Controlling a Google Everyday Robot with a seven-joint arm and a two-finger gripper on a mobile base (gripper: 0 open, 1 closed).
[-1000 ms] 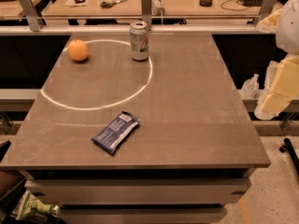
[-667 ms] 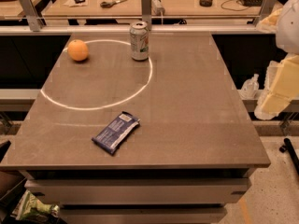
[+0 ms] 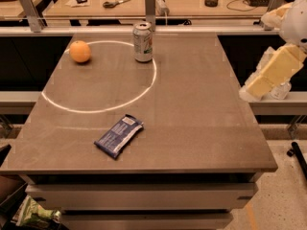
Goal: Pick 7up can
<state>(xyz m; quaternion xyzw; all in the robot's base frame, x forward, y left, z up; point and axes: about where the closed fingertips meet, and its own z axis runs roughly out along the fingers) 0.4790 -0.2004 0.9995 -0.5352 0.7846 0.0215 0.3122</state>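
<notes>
7up can (image 3: 143,42) upright near far edge of table (image 3: 201,128), on white ring (image 3: 96,111), orange (image 3: 80,51) nearby. Gripper (image 3: 261,83) beyond table's right side, well apart from can; open.

- A cream-white, blocky robot arm (image 3: 277,67) enters at the upper right edge of the frame and slants down toward the left.
- The claw (image 3: 250,90) sits at the arm's lower end, middle right of the frame.
</notes>
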